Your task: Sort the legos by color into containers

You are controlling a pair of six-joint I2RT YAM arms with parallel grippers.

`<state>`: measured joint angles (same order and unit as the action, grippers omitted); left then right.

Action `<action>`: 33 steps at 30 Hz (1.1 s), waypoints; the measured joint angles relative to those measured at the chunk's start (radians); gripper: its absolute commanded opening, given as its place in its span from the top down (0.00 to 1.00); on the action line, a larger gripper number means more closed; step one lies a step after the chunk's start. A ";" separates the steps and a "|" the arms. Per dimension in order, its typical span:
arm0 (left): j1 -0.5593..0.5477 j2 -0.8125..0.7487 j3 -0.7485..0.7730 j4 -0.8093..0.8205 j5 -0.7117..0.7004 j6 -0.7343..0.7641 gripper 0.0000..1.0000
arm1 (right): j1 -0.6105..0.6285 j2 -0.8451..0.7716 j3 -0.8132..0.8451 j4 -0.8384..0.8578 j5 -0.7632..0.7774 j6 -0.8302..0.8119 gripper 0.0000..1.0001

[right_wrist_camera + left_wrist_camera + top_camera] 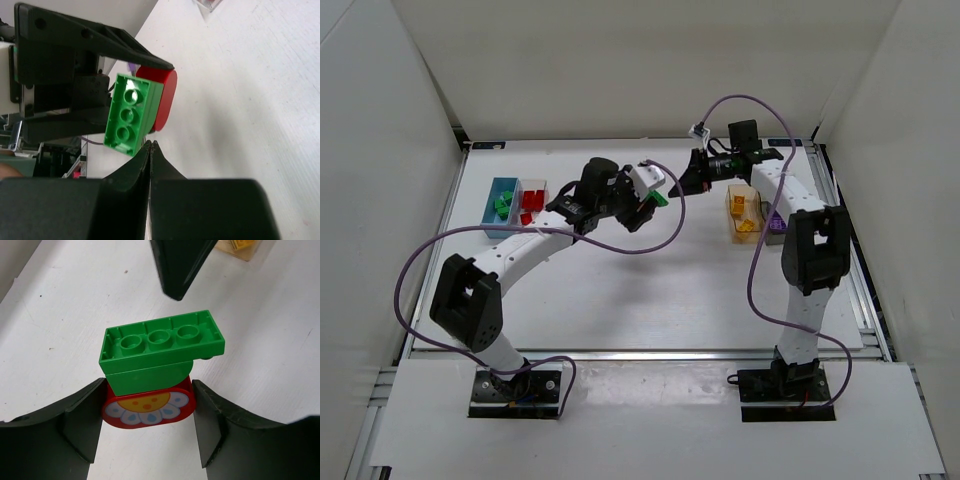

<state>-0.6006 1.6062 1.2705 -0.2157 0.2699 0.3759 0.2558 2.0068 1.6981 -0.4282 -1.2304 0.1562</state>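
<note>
My left gripper (148,390) is shut on a red lego (147,407) with a flower print, one finger on each side. A green lego (160,347) is stacked on it, underside facing the left wrist camera. Both are held above the table, mid-back in the top view (661,199). My right gripper (150,144) is shut with nothing between its tips, which meet right at the edge of the green lego (131,114), beside the red lego (165,100). In the left wrist view the right gripper (177,267) comes in from above.
Back left stand a blue container (502,205) holding green legos and a clear container (532,205) holding red ones. Back right, an orange container (742,213) holds yellow legos; a dark grey container (775,225) sits partly behind the right arm. Purple cables loop over the table.
</note>
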 measured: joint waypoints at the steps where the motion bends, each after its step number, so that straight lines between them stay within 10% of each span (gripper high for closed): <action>1: 0.000 0.000 0.000 0.002 -0.001 0.000 0.90 | -0.005 -0.004 -0.007 -0.003 0.000 -0.006 1.00; 2: 0.001 0.000 0.000 0.003 -0.003 -0.004 0.90 | -0.008 -0.007 -0.011 -0.011 0.003 -0.011 0.91; 4: 0.008 0.000 0.000 0.003 -0.009 -0.016 0.90 | -0.010 -0.012 -0.013 -0.034 0.025 -0.024 0.42; 7: 0.031 0.009 0.011 -0.032 -0.009 -0.061 0.90 | -0.013 -0.030 -0.014 -0.075 0.089 -0.066 0.10; 33: 0.137 0.081 0.072 -0.249 0.077 -0.280 0.90 | 0.061 -0.089 0.059 -0.296 0.214 -0.488 0.10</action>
<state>-0.4637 1.6875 1.3430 -0.4644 0.3470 0.0956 0.3172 1.9175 1.7573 -0.7246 -1.0168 -0.3313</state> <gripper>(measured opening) 0.745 0.914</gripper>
